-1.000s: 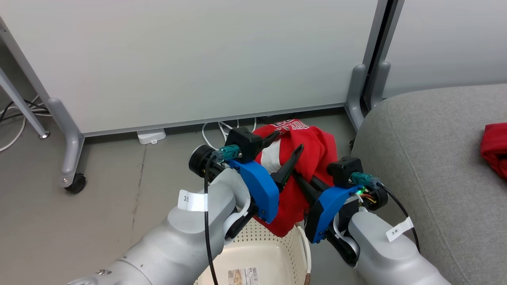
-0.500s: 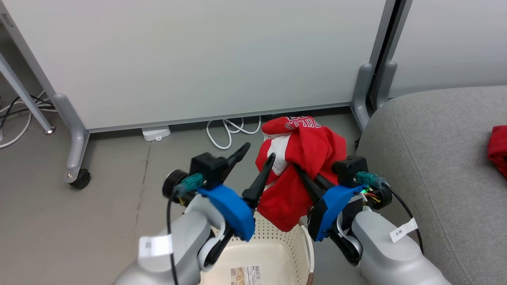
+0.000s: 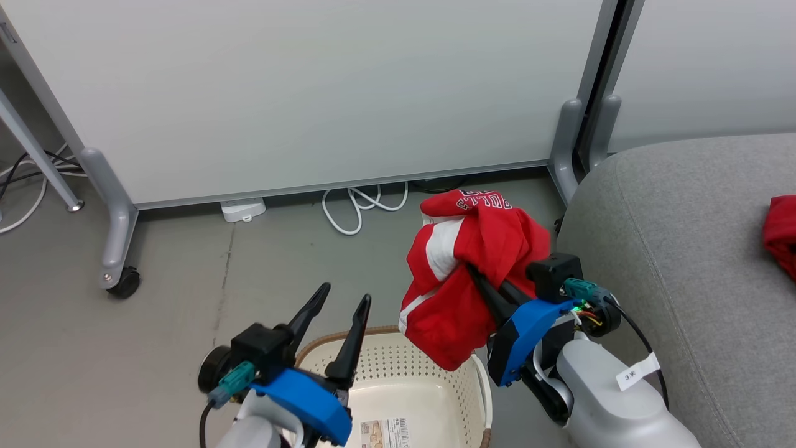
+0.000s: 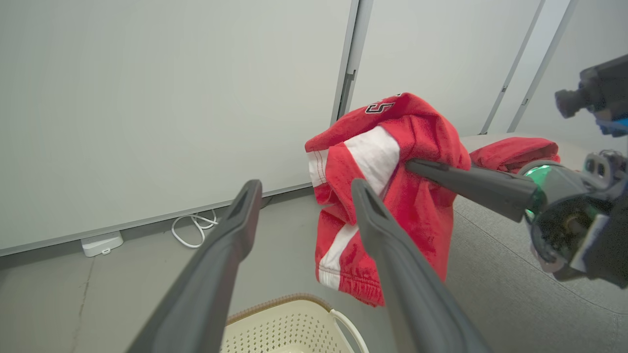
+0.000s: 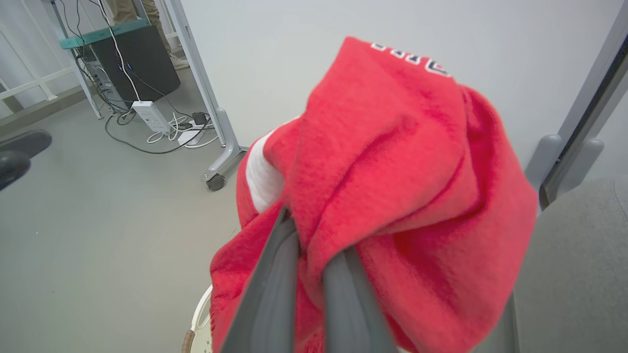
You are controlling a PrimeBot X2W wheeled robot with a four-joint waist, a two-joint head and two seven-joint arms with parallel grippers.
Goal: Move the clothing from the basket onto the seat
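Fingers of the right gripper (image 3: 472,272) clench the red jersey (image 3: 491,236); the left gripper (image 3: 346,292) is spread, empty. The grey seat (image 3: 671,249) lies right of the clenched fingers, the basket (image 3: 385,350) below both pairs, and the plain red garment (image 3: 783,233) farther right.

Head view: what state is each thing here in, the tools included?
jersey: bunched, hanging in the air above the basket.
right tool: shut on the jersey.
left tool: open, holding nothing.
basket: upright on the floor; no clothing in the part shown.
red garment: lying on the sofa.
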